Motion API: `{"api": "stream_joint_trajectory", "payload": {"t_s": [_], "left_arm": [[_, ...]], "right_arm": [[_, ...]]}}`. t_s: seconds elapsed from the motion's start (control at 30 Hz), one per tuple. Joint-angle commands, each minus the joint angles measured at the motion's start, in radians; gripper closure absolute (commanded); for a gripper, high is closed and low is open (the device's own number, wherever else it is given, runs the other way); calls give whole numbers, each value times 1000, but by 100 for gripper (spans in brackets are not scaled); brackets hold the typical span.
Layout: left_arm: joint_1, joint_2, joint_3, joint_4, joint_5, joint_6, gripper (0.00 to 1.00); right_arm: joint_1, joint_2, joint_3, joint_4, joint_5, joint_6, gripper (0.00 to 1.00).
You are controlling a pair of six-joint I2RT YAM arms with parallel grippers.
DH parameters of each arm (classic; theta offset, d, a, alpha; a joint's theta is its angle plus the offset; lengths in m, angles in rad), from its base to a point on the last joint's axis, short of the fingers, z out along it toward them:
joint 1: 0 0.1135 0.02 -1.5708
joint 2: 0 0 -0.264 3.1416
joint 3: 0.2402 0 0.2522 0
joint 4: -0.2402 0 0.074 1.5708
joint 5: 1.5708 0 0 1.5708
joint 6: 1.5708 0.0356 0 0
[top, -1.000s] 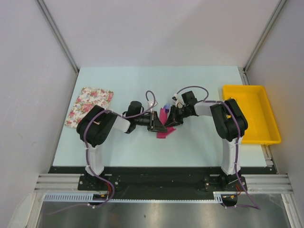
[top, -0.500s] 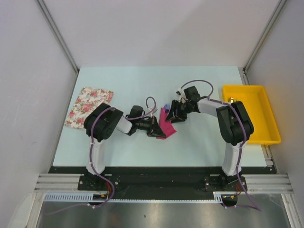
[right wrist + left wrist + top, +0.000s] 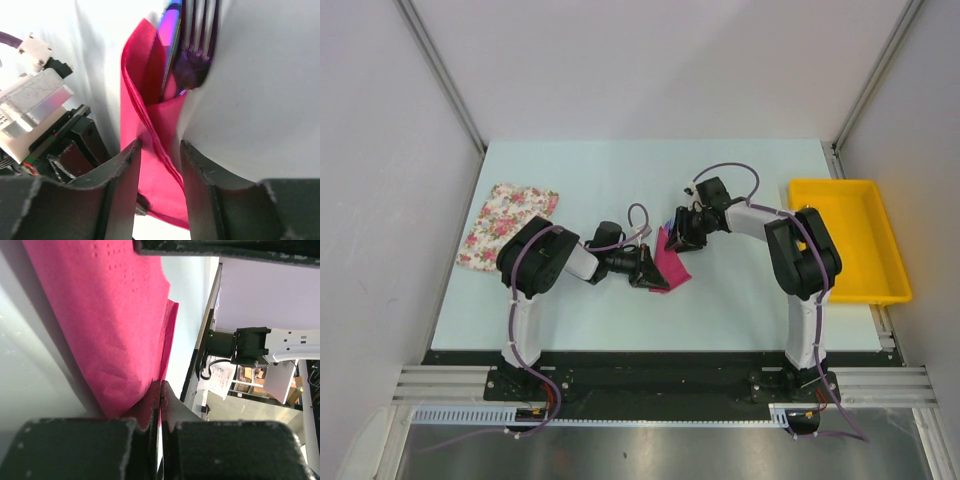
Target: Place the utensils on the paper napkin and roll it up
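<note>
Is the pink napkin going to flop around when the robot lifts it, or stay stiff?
Probably floppy: the paper napkin curls in soft folds around the purple fork. It looks thin and likely light; the left gripper pinches just its edge. Tugged hard, it might tear.

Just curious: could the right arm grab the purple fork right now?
Probably not cleanly: the fork lies tucked in the folded napkin, only its tines showing past the open right pincer.

Black-white arms [image 3: 532, 268]; purple cables [image 3: 638, 214]
</note>
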Motion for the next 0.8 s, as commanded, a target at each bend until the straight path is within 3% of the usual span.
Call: {"api": "stream_joint_trajectory", "payload": {"t_s": [0.0,0.2,0.23,0.33,0.47,0.6,0.77], "left_arm": [[24,25,3,-46,-54,67,98],[32,24,9,-40,-57,64,98],[33,24,11,-36,-55,63,98],[39,16,14,-29,-60,61,98],[44,-18,20,-22,-67,73,95],[50,-158,40,-90,-70,136,70],[110,-332,58,-250,-121,271,52]], "right_arm": [[7,66,7,-14,34,-2,59],[6,113,10,-5,5,21,74],[7,118,12,-5,2,19,84],[-3,119,16,-4,-8,25,100],[-17,95,6,33,-51,36,100],[-33,51,-4,124,-162,82,100],[-23,-3,19,180,-196,99,100]]}}
